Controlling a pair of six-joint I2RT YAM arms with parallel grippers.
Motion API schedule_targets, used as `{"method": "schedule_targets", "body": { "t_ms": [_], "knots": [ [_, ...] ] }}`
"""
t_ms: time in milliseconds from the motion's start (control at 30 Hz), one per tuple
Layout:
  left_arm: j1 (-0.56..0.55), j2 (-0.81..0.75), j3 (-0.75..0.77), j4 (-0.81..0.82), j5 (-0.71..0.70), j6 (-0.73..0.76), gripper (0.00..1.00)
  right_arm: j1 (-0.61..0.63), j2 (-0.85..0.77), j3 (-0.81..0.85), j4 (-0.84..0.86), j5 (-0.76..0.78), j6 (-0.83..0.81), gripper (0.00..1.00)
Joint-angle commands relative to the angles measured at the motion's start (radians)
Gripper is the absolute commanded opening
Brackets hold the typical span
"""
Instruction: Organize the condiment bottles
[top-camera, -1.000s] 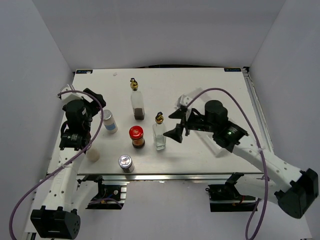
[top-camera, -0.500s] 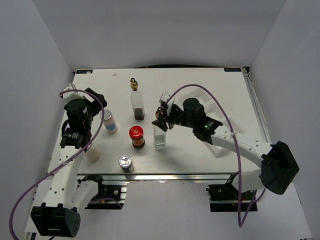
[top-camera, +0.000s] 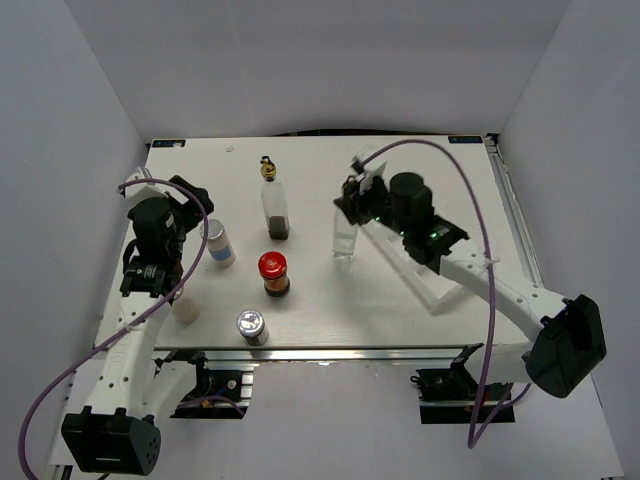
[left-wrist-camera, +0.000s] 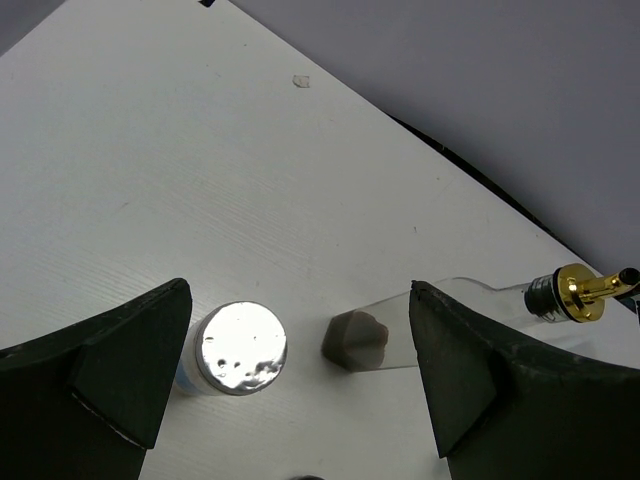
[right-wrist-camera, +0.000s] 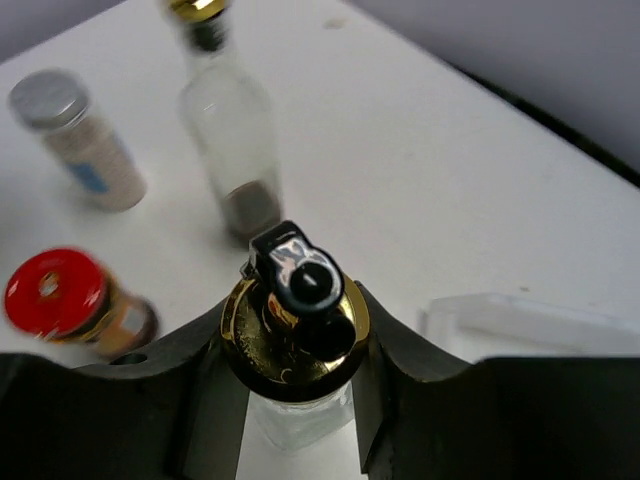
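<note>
Jaws of the right gripper (right-wrist-camera: 293, 335) are clamping the gold pourer of a clear glass bottle (top-camera: 345, 238), holding it right of and slightly beyond the red-lidded jar (top-camera: 273, 272). Left gripper (left-wrist-camera: 300, 362) jaws are hanging wide apart over a silver-lidded shaker (left-wrist-camera: 240, 348), left of the jar. Just beyond the jar, the second pourer bottle (top-camera: 274, 208) is standing on the counter (top-camera: 430, 165).

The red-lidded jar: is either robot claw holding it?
No, the red-lidded jar stands free on the table, while the right gripper clamps the gold neck of a clear bottle.
</note>
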Motion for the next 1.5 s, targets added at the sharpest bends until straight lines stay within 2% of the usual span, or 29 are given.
{"method": "schedule_targets", "body": {
  "t_ms": [0,133,267,467,733,1000,1267,1467],
  "knots": [
    [0.003,-0.028,-0.005,0.032,0.014,-0.001,0.98,-0.137,-0.074,0.179,0.088,0.037,0.026,0.0],
    [0.003,-0.04,-0.005,0.038,0.015,0.001,0.98,-0.264,-0.039,0.265,0.059,-0.077,0.026,0.0],
    [0.003,-0.045,-0.005,0.038,0.006,0.002,0.98,-0.382,0.03,0.336,0.033,-0.12,0.025,0.0],
    [0.002,-0.036,0.0,0.043,-0.012,0.008,0.98,-0.499,0.162,0.425,0.023,-0.236,0.06,0.0],
    [0.002,-0.021,0.003,0.031,-0.051,0.013,0.98,-0.544,0.259,0.406,0.077,-0.244,0.032,0.0],
    [0.002,0.013,0.01,0.026,-0.061,0.013,0.98,-0.565,0.363,0.382,0.207,-0.288,-0.05,0.0],
    [0.002,0.024,0.01,0.032,-0.067,0.008,0.98,-0.591,0.446,0.419,0.286,-0.343,-0.015,0.0],
    [0.002,0.032,0.01,0.041,-0.064,0.005,0.98,-0.593,0.441,0.491,0.28,-0.361,0.02,0.0]
  ]
}}
